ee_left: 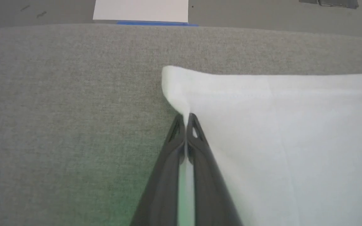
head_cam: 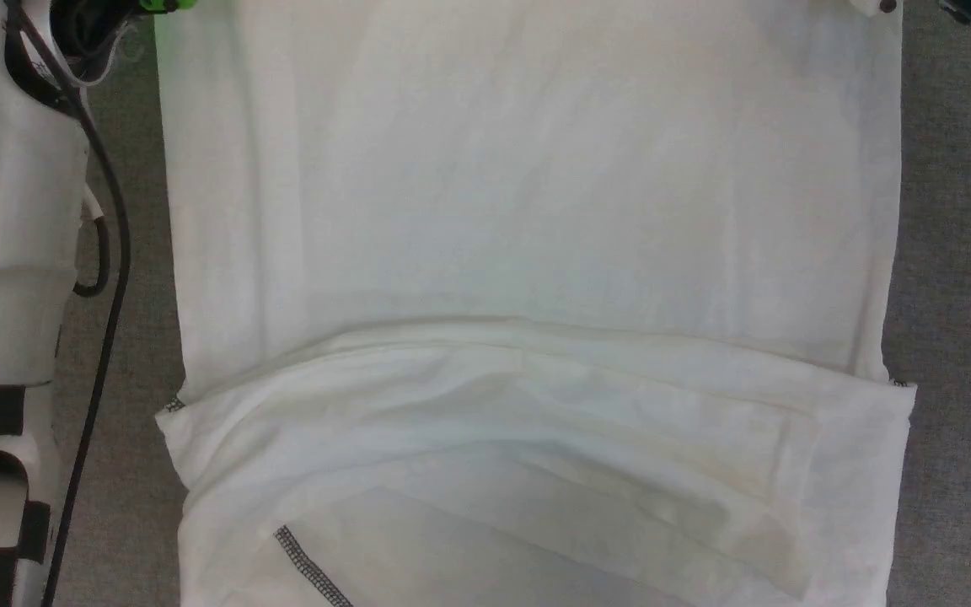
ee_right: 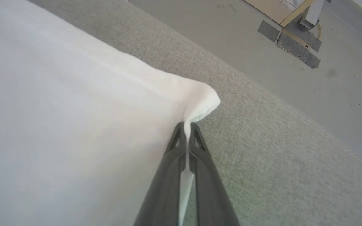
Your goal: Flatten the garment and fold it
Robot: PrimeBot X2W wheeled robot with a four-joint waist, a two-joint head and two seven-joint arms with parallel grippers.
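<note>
Garment (head_cam: pixel 528 211): spread on grey counter (ee_left: pixel 58 110); near end layered, rumpled, one zigzag seam (head_cam: pixel 308 569) showing. Far corners: left end effector (ee_left: pixel 185 117) and right end effector (ee_right: pixel 186 125) each clenched on one. Flattening largely done, judged; folding over outstanding.
</note>
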